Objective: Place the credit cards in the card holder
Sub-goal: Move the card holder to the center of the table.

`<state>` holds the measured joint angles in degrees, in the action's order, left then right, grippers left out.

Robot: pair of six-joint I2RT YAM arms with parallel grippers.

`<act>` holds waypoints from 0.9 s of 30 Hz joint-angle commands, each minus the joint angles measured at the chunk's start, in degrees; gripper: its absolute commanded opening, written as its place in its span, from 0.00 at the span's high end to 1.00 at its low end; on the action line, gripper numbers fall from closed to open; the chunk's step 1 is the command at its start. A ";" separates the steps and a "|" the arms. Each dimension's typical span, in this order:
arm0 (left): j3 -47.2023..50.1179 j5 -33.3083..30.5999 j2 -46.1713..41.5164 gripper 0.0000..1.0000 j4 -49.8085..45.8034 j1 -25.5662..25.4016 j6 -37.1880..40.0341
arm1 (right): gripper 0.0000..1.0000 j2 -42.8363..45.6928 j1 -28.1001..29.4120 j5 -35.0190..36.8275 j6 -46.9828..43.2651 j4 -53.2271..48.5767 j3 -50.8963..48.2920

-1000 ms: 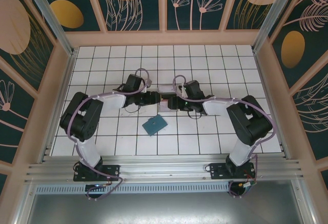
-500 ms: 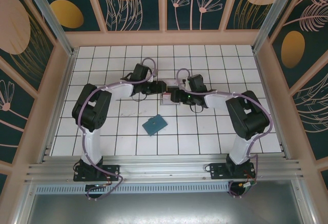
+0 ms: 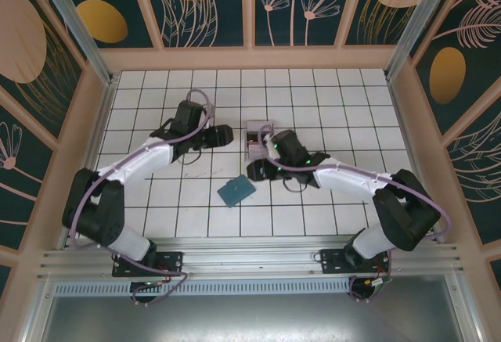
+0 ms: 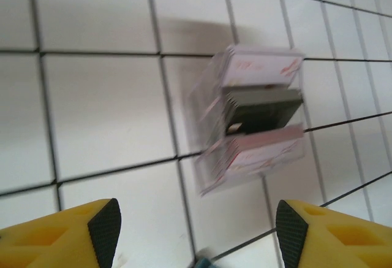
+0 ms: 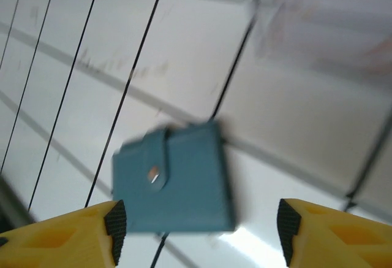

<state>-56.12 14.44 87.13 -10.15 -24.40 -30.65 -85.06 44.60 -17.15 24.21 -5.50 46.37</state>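
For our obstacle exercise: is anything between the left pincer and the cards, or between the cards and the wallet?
Nothing visible lies between the left pincer and the cards. The wallet is shut, flap closed.

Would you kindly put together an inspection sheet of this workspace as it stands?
Surface: white tiled table, faint marks near the centre.
Job's things: credit cards stacked in a clear box; teal card holder closed, lying flat.
Clutter: nothing seen.
End effectors: left end effector open, empty, facing the box; right end effector open, empty, above the card holder.
Cables: lilac cables along both arms.
Surroundings: floral wall panels; aluminium rail at the near edge.
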 commanded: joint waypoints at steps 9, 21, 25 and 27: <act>19.83 -6.12 -6.27 0.29 4.47 4.51 -13.94 | 0.35 -8.45 13.40 -12.30 -0.20 -7.64 4.23; 23.53 -8.06 -12.96 0.28 5.14 6.97 -14.62 | 0.35 -25.61 10.66 -12.59 -3.45 -4.37 18.41; 24.34 -7.83 -14.47 0.29 6.03 6.95 -14.00 | 0.35 -27.25 6.68 -10.46 -0.95 0.02 19.98; 24.43 -6.94 -13.79 0.29 7.02 6.99 -13.87 | 0.36 -28.20 5.32 -10.49 -0.42 1.10 22.15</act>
<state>-32.71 7.38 73.38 -4.67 -17.72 -44.49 -111.35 52.40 -30.52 22.94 -8.21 65.58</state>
